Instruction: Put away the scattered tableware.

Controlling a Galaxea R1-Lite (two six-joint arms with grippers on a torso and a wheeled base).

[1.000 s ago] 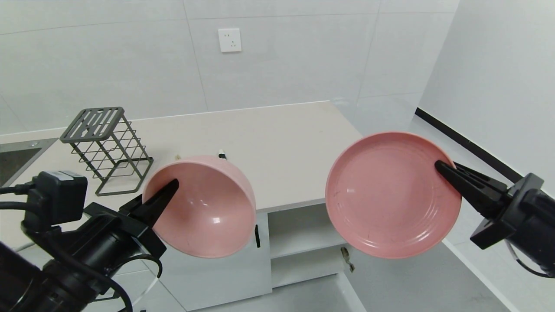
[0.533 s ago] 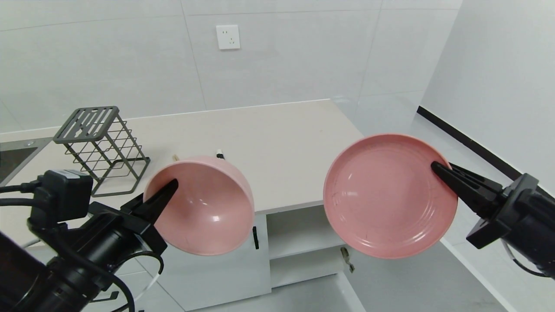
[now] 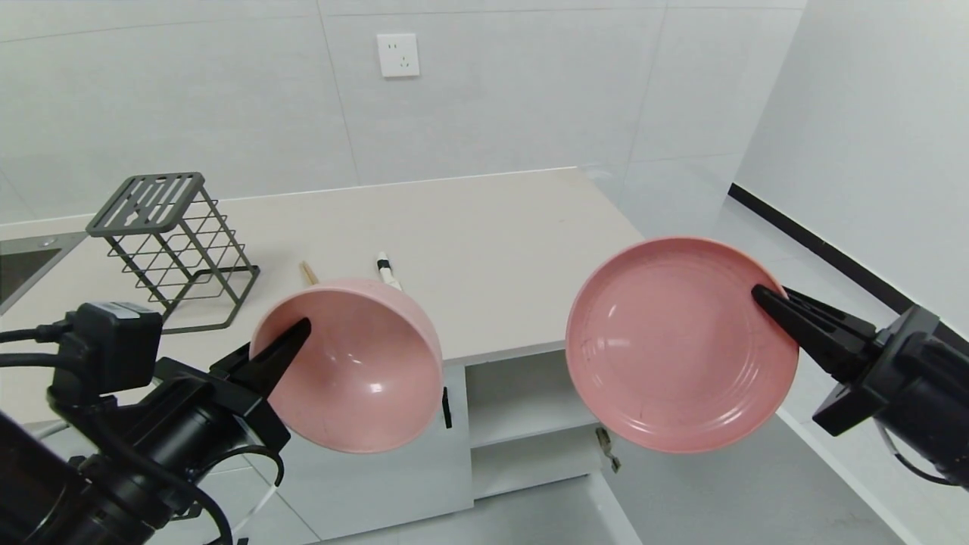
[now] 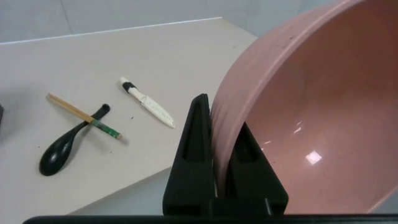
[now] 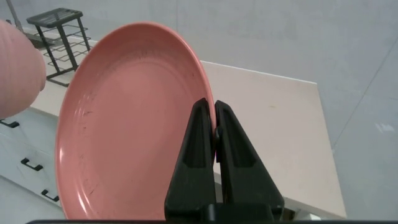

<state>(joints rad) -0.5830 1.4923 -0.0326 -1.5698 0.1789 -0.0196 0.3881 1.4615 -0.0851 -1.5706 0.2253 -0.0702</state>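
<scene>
My left gripper point(image 3: 295, 333) is shut on the rim of a pink bowl point(image 3: 359, 375), held tilted in the air before the counter's front edge; the left wrist view shows the fingers point(image 4: 199, 134) pinching the bowl point(image 4: 311, 112). My right gripper point(image 3: 761, 297) is shut on the rim of a pink plate point(image 3: 674, 344), held on edge to the right of the counter; the plate point(image 5: 130, 118) stands between the clamped fingers point(image 5: 199, 134). On the counter lie a black spoon point(image 4: 65, 146), chopsticks point(image 4: 84, 116) and a small white knife point(image 4: 149, 107).
A dark wire rack point(image 3: 170, 242) stands at the counter's point(image 3: 492, 242) back left, a sink edge point(image 3: 23, 265) beyond it. Below the counter an open cabinet point(image 3: 522, 412) shows two shelves beside a drawer front point(image 3: 394, 484). A tiled wall with an outlet point(image 3: 398, 54) is behind.
The background in the head picture has shifted up a little, so more of the counter shows, including the knife and chopstick tips. Bowl and plate stay gripped in about the same places.
</scene>
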